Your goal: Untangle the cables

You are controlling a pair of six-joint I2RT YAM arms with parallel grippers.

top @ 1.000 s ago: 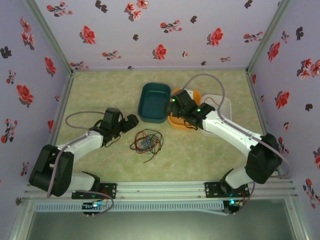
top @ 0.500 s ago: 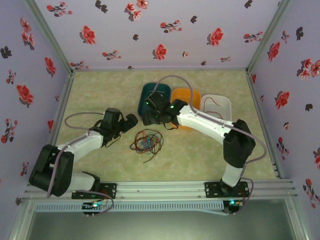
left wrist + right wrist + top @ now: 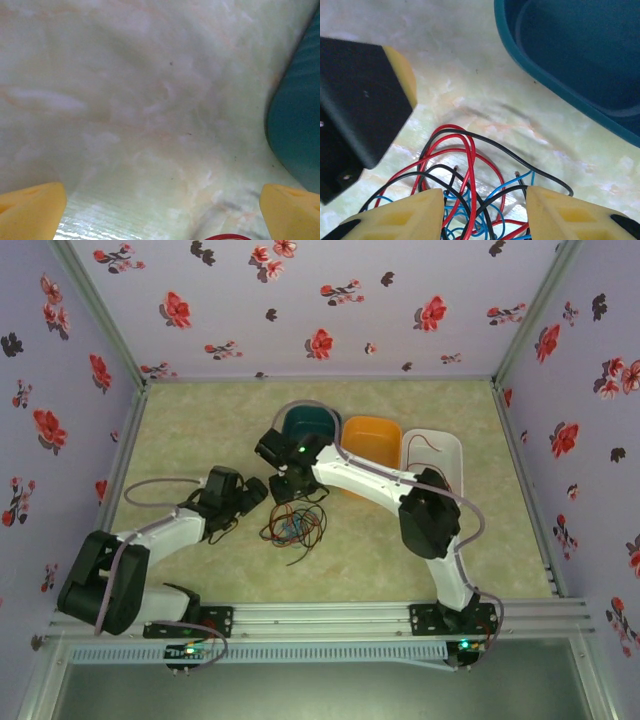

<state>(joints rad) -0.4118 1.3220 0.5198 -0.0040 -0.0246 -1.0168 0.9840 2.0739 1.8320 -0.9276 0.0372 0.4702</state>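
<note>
Found the right gripper (image 3: 484,200) with jaws partly parted: yellow fingers either side of a gap, strands lying in that gap, none seen pinched. Noted it low over the cables (image 3: 470,150), a loose tangle of red, black and blue wires lying on the table (image 3: 200,420). Placed that tangle, from the top view, near the middle of the table, just in front of the teal tray (image 3: 322,425) and the right gripper.

Found the left gripper (image 3: 162,192) released, fingers wide apart at the lower corners of its own view, bare table between them, nothing held. Noted there a short red arc of wire at the bottom edge and the teal tray's wall at the right. Seen from the right wrist: the left gripper's black body and one yellow pad at the left, just beside the tangle; contact with a wire not possible to tell.

Recorded, further out, an orange tray (image 3: 370,435) beside the teal one and a white tray (image 3: 450,445) next along, all three in a row. Noted one red wire (image 3: 424,446) lying in the white tray, well apart from the tangle. Recorded the right arm (image 3: 370,485) reaching across in front of the orange tray.
</note>
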